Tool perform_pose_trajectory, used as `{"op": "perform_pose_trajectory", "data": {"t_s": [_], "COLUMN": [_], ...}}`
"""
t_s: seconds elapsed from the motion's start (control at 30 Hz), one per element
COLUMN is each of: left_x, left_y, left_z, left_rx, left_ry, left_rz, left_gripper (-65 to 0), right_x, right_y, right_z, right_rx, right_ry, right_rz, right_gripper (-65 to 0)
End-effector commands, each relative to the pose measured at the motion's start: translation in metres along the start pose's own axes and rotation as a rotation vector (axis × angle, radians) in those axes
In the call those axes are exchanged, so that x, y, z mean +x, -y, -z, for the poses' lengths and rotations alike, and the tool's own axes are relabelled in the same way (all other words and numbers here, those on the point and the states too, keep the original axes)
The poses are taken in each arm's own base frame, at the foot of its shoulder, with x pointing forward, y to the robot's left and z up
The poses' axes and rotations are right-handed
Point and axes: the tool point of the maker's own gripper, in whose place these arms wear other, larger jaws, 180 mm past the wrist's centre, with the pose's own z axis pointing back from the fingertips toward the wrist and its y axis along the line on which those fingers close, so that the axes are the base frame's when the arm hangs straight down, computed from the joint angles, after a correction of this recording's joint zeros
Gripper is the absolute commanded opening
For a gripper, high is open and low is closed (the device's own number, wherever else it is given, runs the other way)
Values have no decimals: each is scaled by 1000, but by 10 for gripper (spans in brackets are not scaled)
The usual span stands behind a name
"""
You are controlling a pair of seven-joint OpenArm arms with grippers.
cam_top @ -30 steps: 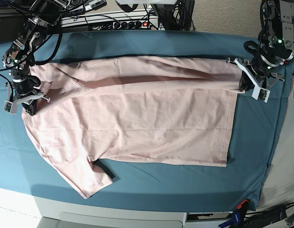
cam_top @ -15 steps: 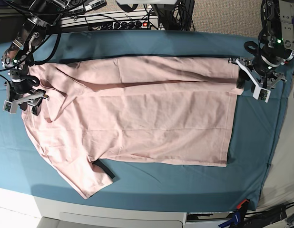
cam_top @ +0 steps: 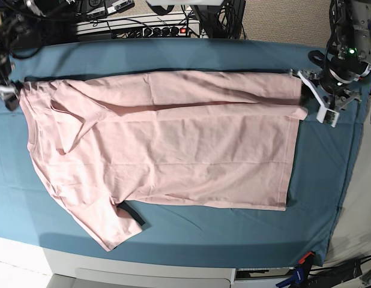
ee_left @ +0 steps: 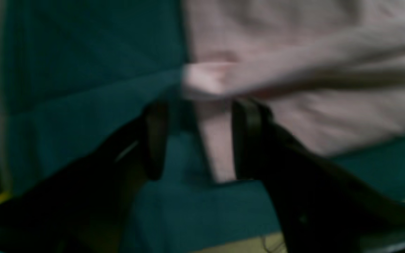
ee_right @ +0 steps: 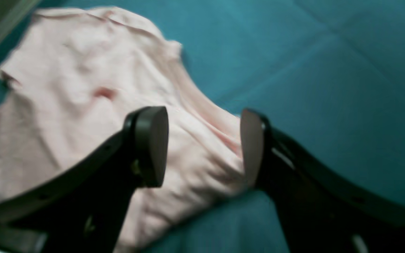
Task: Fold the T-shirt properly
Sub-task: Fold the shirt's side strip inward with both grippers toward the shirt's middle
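Left gripper (cam_top: pixel 320 96) at the far right of the base view, jaws spread with a clear gap in the left wrist view, nothing clamped; that view is blurred, so contact at the tips is hard to judge. Its arm rises steeply behind the jaws. Right gripper (cam_top: pixel 5 95) at the far left edge, jaws wide apart in the right wrist view (ee_right: pixel 202 147), dark flat pads (ee_right: pixel 151 144) facing each other, nothing gripped.

One T-shirt (cam_top: pixel 167 141) (pale pink), two grippers: left gripper (cam_top: pixel 320 96), right gripper (cam_top: pixel 6 93).
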Motion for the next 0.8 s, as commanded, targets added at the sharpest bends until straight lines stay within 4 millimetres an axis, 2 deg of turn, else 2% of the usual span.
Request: {"op": "perform_pose_trajectory", "data": {"t_s": [0.0, 0.1, 0.2, 0.3, 0.43, 0.63, 0.77], "left_x": [10, 11, 8, 3, -3, -8, -11], "left_y": [3, 22, 31, 42, 67, 79, 79], "left_z": [-4, -6, -7, -10, -19, -24, -24], "left_rx": [-31, -136, -188, -246, -383, -448, -448], "left_ry": [32, 41, 34, 16, 25, 17, 4], "left_rz": [19, 34, 50, 74, 100, 101, 102], "left_gripper": [-349, -349, -349, -349, -349, -349, -349], "right_x": [17, 9, 5, -5, -24, -45, -50], "right_y": [-1, 4, 9, 22, 37, 20, 26], "right_z": [-6, -10, -7, 3, 20, 37, 35], "right_rx": [17, 6, 0, -10, 12, 152, 142], "right_ry": [42, 13, 1, -26, -80, -144, -154], "right_rz": [-33, -45, -33, 20, 146, 287, 297], "right_gripper": [-319, -319, -319, -319, -319, -319, -319]}}
